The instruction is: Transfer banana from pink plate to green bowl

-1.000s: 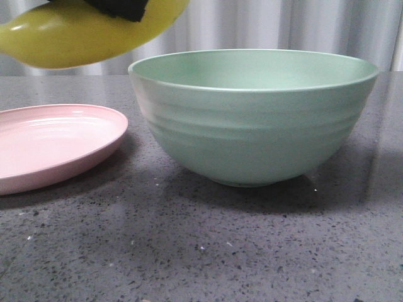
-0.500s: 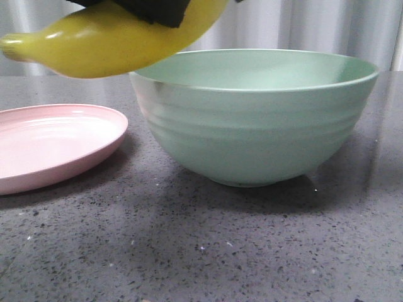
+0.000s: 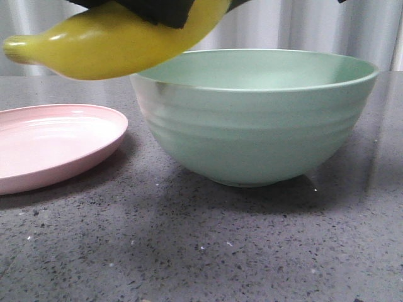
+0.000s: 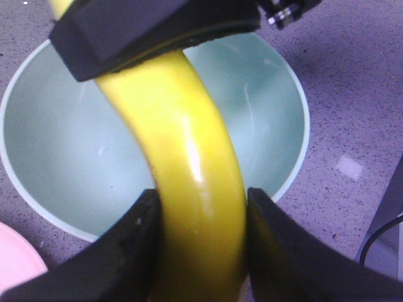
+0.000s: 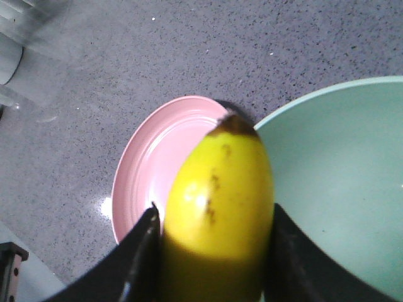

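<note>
The yellow banana [image 3: 113,44] hangs in the air above the left rim of the green bowl [image 3: 252,126], its tip pointing left towards the pink plate [image 3: 50,145]. Black fingers [image 3: 157,12] clamp it at the front view's top edge. In the left wrist view my left gripper [image 4: 201,195] is shut on the banana [image 4: 189,157] over the bowl [image 4: 56,145]; another black finger [image 4: 145,31] sits on it farther along. In the right wrist view my right gripper [image 5: 214,214] is shut on the banana [image 5: 220,182] near its dark tip, with the plate [image 5: 157,157] and bowl [image 5: 340,176] below.
Plate and bowl stand side by side on a dark speckled stone tabletop [image 3: 189,251]. A pale pleated curtain [image 3: 302,25] hangs behind. A dark cable [image 4: 378,239] and an arm part show beside the bowl in the left wrist view.
The banana has moved right, from above the plate's side to over the bowl's left rim. In the last half second it barely shifted.
</note>
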`<state>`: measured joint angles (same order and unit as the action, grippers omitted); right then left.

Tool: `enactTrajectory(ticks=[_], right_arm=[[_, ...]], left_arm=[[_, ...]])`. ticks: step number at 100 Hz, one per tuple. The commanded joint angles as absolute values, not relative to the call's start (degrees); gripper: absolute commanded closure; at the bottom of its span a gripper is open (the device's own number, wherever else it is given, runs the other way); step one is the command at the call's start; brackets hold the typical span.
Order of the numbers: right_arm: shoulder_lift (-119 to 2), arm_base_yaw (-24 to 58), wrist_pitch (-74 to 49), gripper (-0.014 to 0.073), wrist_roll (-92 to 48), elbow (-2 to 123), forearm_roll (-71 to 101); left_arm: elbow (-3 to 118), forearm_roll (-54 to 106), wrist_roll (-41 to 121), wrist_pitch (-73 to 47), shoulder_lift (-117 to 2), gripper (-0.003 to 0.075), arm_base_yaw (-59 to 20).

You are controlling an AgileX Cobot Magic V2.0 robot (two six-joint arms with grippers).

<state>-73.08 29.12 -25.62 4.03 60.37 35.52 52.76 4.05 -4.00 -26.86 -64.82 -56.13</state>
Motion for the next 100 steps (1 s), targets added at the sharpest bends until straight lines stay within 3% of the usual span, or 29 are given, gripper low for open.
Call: enactTrajectory(ticks=[1,13,21,65,100], right_arm=[[-71.9,29.1,-23.1,0.0539,3.0,62.4,35.4],[-71.9,29.1,-23.3,0.0666,3.0,62.4,35.4],[-71.9,29.1,-23.3,0.0665,3.0,62.4,35.4],[-66.1,26.2,-20.7,0.0665,3.0,64.5,20.3],[-69.4,24.3,-20.6,0.0665,3.0,64.5,9.0]], left_arm=[[54.9,4.6,-4.0,-21.9,-63.6,0.0548,-56.5],[54.9,4.6,-4.0,-22.0,-63.6,0.0422,-56.5],[54.9,4.6,-4.0,-22.0,-63.6,0.0379,-56.4],[54.9,4.6,-4.0,-22.1,-61.4,0.0384,-56.4],[54.9,4.8,-4.0,-22.1,-61.3,0.0384,-56.4]])
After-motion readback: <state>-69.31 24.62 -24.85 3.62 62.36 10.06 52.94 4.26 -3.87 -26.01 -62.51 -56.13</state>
